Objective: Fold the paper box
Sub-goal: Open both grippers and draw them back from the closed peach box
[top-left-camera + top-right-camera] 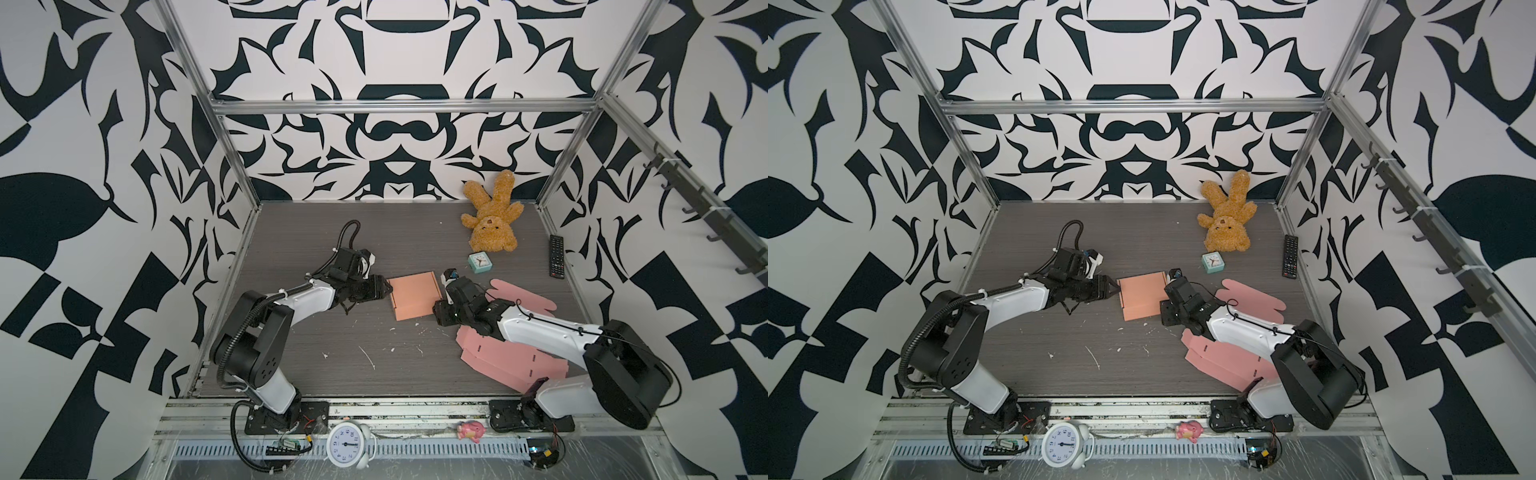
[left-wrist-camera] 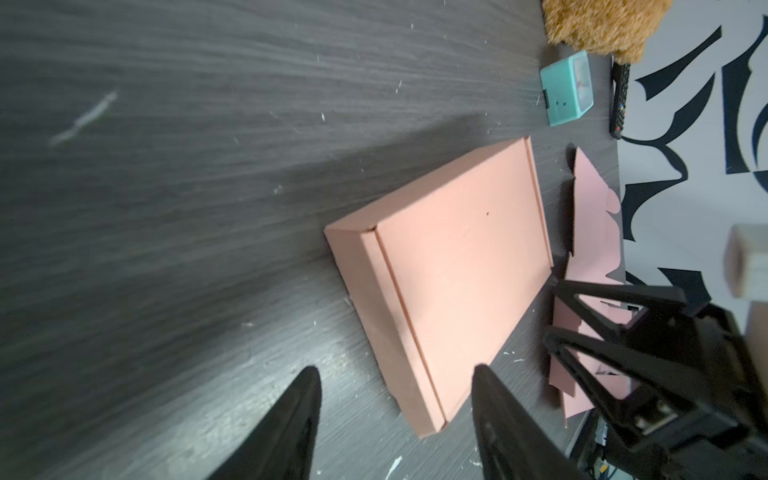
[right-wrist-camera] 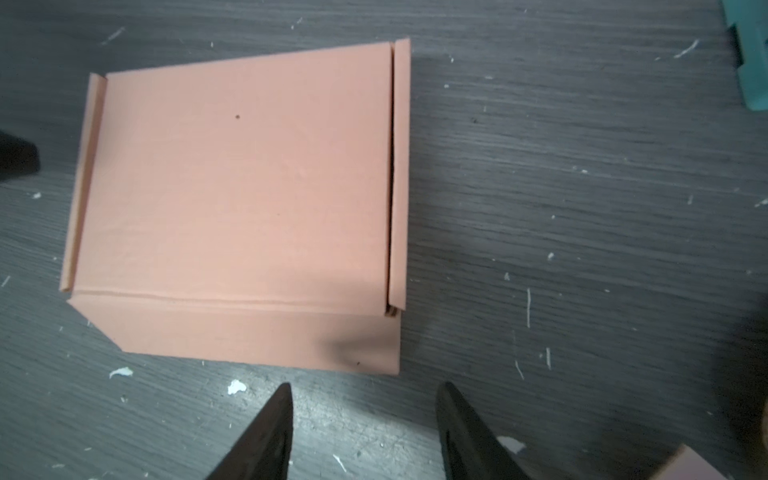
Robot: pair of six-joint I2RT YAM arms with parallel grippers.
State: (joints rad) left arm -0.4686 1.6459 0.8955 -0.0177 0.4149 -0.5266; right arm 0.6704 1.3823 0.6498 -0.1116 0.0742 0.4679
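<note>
Fingers point(image 3: 266, 432) on both arms stand spread, holding nothing. Between them the paper box point(image 1: 413, 296) lies closed in the middle of the surface point(image 1: 415, 232), lid down. The left gripper point(image 2: 395, 370) hovers just off its left edge, the right gripper point(image 3: 361, 386) just off its near right corner. Along the box's right side a narrow flap point(image 3: 400, 166) shows a dark gap, so I'd judge the fold nearly done: steady the left edge, then press that flap in gently without crushing the lid. Flat pink blanks point(image 1: 511, 357) lie near right; a teal clock point(image 1: 478, 263) and teddy bear point(image 1: 492, 216) sit farther back.
</note>
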